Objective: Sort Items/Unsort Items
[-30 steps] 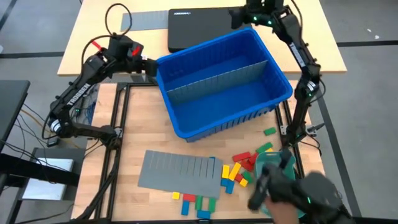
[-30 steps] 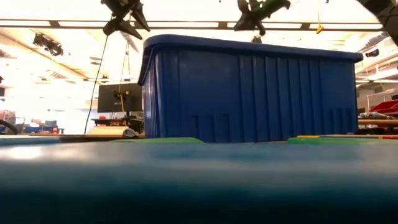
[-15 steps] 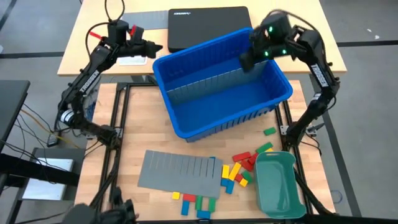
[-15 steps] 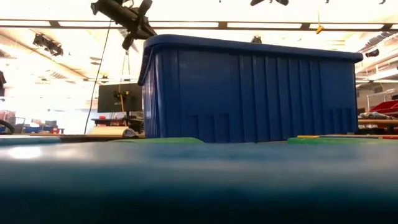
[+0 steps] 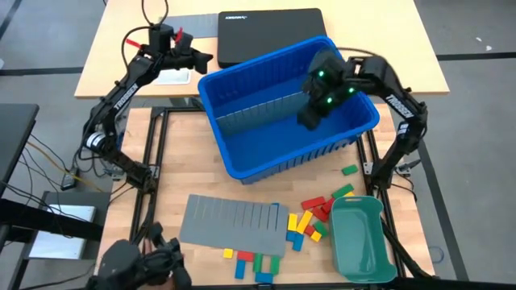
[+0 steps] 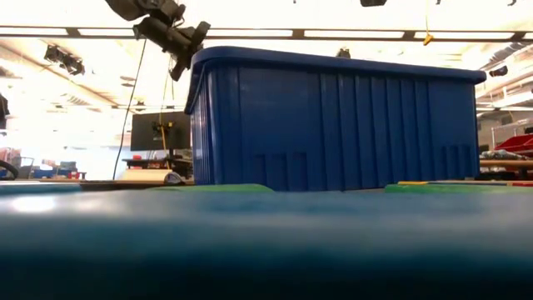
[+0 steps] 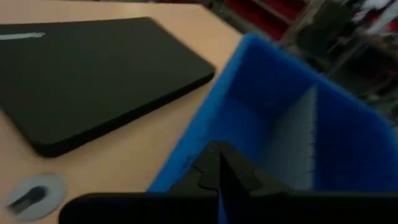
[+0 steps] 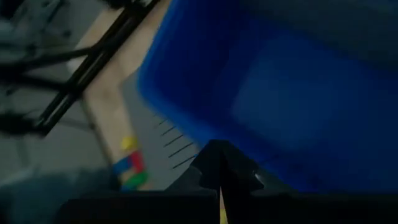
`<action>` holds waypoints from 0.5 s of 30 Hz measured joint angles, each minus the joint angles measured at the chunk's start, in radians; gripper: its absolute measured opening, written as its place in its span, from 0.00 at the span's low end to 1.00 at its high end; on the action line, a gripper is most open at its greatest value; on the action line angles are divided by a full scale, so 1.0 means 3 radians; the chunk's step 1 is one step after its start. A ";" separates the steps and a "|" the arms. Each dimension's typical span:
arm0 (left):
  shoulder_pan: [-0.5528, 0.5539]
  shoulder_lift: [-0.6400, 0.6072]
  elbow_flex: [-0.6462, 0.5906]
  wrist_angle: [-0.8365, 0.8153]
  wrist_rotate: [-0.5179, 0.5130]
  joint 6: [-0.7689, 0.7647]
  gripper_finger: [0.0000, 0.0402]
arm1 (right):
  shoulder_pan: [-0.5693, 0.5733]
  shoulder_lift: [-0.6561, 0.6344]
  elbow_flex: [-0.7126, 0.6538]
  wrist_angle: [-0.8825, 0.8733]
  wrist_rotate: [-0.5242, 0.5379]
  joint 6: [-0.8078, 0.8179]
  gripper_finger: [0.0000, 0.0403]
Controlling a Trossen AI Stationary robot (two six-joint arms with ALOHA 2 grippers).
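Big blue plastic bin [image 5: 242,157] with a grey divider wall [image 5: 278,105] sitting skewed in the middle of the pale wooden counter [image 5: 173,157]. Nothing visible inside it on either side of the divider.

Left pincer [image 5: 203,58] up high just beside the bin's far left corner, fingers pressed together, pinching nothing. Same thing from the left wrist view: dark tips [image 7: 214,163] meeting in a point right over the blue rim, with a closed black laptop [image 7: 93,78] flat on the desk beyond.

Right pincer [image 5: 310,118] hanging over the bin's right half, on the near side of the divider, also pressed together and empty. From its own wrist view, closed tips [image 8: 217,165] against the blue wall, with a few blocks off in the corner.

The small coloured toy blocks [image 5: 310,221] all outside the bin, scattered on the counter near the front edge: a red, yellow, green and blue bunch just beside the teal-green oblong plastic tray [image 5: 363,242], a second little bunch [image 5: 256,262] below the flat grey slotted sheet [image 5: 234,221], and a lone green block [image 5: 349,170] closer to the bin. Tray itself looking bare.

Low view mostly just the bin's ribbed blue wall [image 6: 333,121], left arm poking in near the top.
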 joint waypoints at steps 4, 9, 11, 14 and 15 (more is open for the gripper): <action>0.0026 0.0077 -0.0001 -0.0133 -0.0195 0.0231 0.01 | 0.0167 0.0000 -0.0293 -0.0004 -0.0225 0.0080 0.00; 0.0034 0.0170 -0.0001 -0.0241 -0.0240 0.0347 0.01 | 0.0390 0.0008 -0.0708 -0.0006 -0.0321 0.0123 0.00; 0.0033 0.0204 -0.0001 -0.0298 -0.0238 0.0418 0.01 | 0.0480 0.0006 -0.0847 -0.0006 -0.0315 0.0126 0.00; 0.0033 0.0256 -0.0001 -0.0387 -0.0236 0.0509 0.01 | 0.0592 0.0006 -0.1050 -0.0008 -0.0221 0.0214 0.00; 0.0033 0.0272 -0.0001 -0.0415 -0.0239 0.0550 0.01 | 0.0626 0.0006 -0.1107 -0.0006 -0.0175 0.0247 0.00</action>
